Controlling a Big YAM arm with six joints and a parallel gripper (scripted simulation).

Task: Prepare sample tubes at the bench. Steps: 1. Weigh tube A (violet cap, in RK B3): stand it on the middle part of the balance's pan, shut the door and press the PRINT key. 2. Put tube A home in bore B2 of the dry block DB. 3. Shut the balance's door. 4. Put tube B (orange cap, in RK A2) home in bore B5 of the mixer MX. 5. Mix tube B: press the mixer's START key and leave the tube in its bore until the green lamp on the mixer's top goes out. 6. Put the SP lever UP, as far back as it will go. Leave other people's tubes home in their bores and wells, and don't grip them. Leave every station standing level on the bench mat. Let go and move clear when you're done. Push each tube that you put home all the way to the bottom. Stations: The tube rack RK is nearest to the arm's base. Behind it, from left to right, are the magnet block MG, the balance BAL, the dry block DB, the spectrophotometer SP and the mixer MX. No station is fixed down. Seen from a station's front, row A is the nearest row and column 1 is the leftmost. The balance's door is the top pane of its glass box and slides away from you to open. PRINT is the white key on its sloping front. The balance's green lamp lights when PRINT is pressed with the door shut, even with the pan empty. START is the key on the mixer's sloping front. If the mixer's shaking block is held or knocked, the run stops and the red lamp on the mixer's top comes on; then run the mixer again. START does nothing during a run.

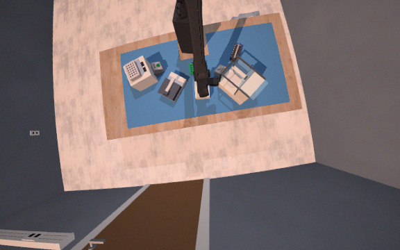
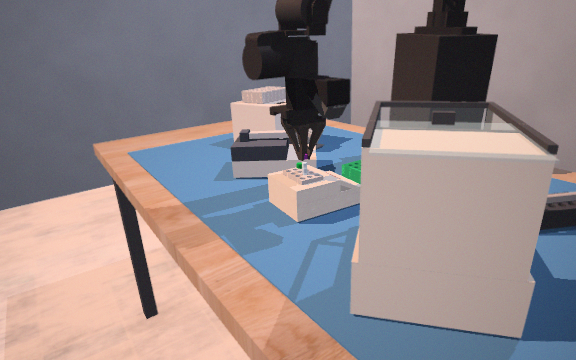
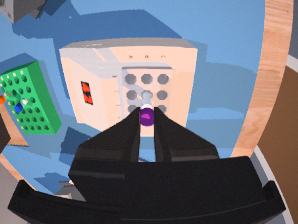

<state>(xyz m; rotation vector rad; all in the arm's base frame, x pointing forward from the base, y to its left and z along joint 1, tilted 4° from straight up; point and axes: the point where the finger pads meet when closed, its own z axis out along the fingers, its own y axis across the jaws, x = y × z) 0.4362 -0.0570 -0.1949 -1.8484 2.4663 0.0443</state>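
My gripper [image 2: 306, 157] [image 3: 147, 113] is shut on tube A's violet cap, above the dry block [image 2: 313, 202] [image 3: 175, 57]. Tube A's clear body [image 2: 305, 166] [image 3: 146, 98] points down at the middle bore in the wrist view; whether its tip is inside is unclear. Another tube's green cap [image 2: 299, 165] shows beside it. Tube B's orange cap [image 3: 1, 100] shows at the green rack [image 1: 191, 69] [image 2: 352, 171] [image 3: 37, 100]. The balance [image 1: 240, 96] [image 2: 448, 215] has a glass door [image 2: 460, 145] over its top; how far it is shut is unclear.
The spectrophotometer [image 1: 173, 87] [image 2: 260, 167] stands beside the dry block, its lever [image 1: 169, 83] lying low. The mixer [image 1: 146, 81] [image 2: 248, 117] is beyond it, with a round green spot [image 1: 157, 65] at its front part. The black magnet block [image 1: 236, 51] [image 2: 568, 215] is beside the balance.
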